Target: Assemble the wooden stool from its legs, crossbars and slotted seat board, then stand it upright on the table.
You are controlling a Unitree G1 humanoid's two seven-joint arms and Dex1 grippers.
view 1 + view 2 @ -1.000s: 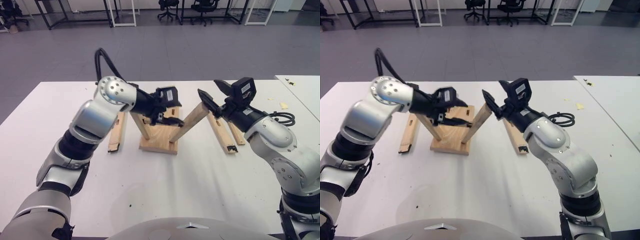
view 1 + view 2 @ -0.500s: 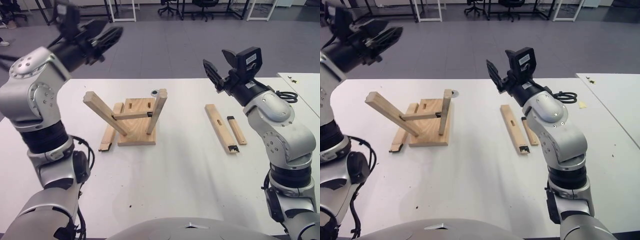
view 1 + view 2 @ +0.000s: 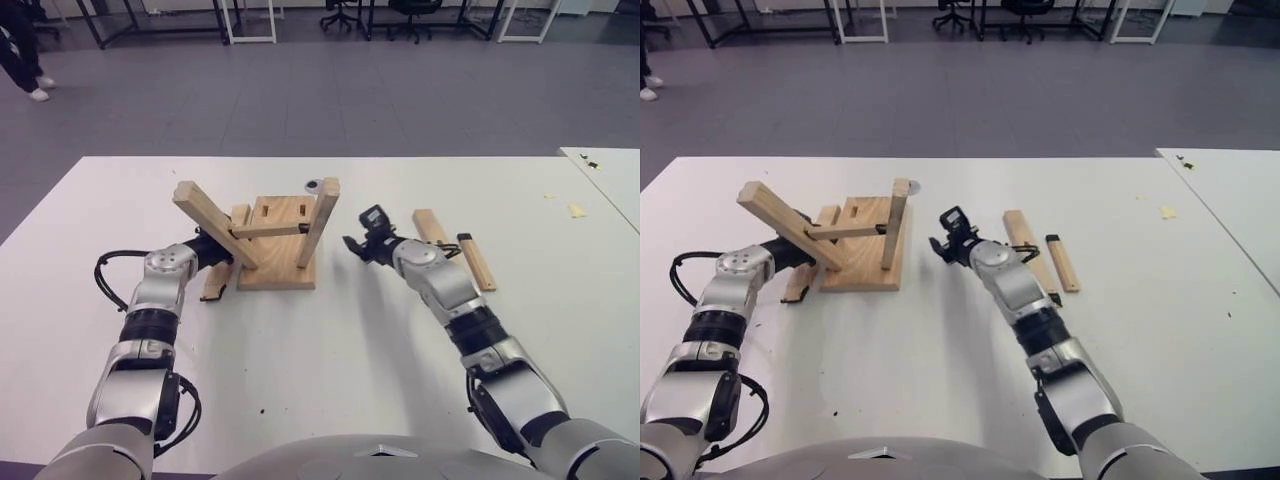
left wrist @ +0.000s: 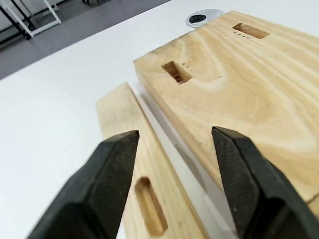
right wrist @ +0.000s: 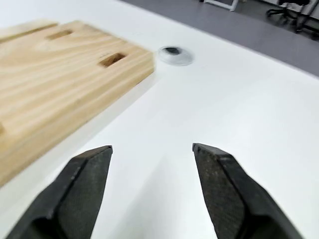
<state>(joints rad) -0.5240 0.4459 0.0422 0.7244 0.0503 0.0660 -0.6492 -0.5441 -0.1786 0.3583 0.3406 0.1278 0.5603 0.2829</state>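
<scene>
The slotted seat board (image 3: 280,268) lies flat on the white table. Two legs stand in it, one leaning left (image 3: 208,222) and one nearly upright (image 3: 322,218), joined by a crossbar (image 3: 268,230). A loose slotted leg (image 4: 144,199) lies along the board's left side. My left gripper (image 3: 212,250) is low at that side, open over the loose leg. My right gripper (image 3: 354,244) rests open just above the table to the right of the board (image 5: 60,94), holding nothing. Another loose leg (image 3: 432,228) and a shorter piece (image 3: 474,262) lie further right.
A round grommet (image 3: 314,184) sits in the table behind the board. The table's front half is bare white surface. A second table (image 3: 610,180) stands at the right. Chairs and desk frames are far behind on the grey floor.
Both arms have come down from high above the table to its surface, left gripper beside the board's left side, right gripper to its right. The head view has shifted too.
</scene>
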